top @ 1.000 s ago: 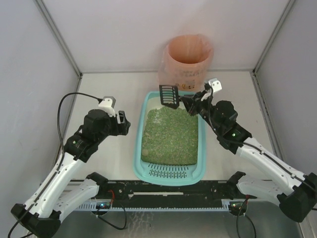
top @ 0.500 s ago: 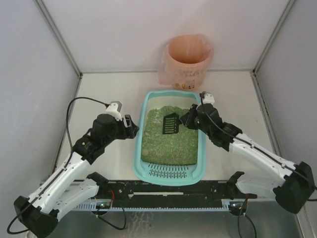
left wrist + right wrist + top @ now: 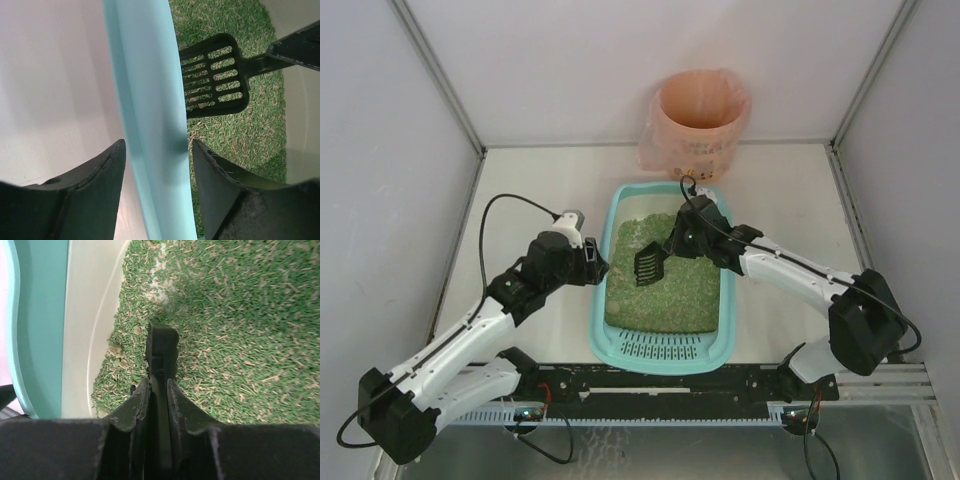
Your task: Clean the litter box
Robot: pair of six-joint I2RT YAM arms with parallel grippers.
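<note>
Dropped scoop [image 3: 646, 265] into litter box [image 3: 603, 300], right hand [image 3: 672, 247] clamping it, left hand [image 3: 597, 266] astride rim, grip unclear; sifting barely begun.

White booth, pale worktop [image 3: 550, 170].
Plain white walls [image 3: 620, 60] stand on three sides, with grey metal strips [image 3: 440, 80] in the back corners; soft, even light.

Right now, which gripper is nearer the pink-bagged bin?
Right. The right gripper, holding the scoop over the litter, is in front of the bin; the left gripper straddles the litter box's left rim, farther away.
</note>
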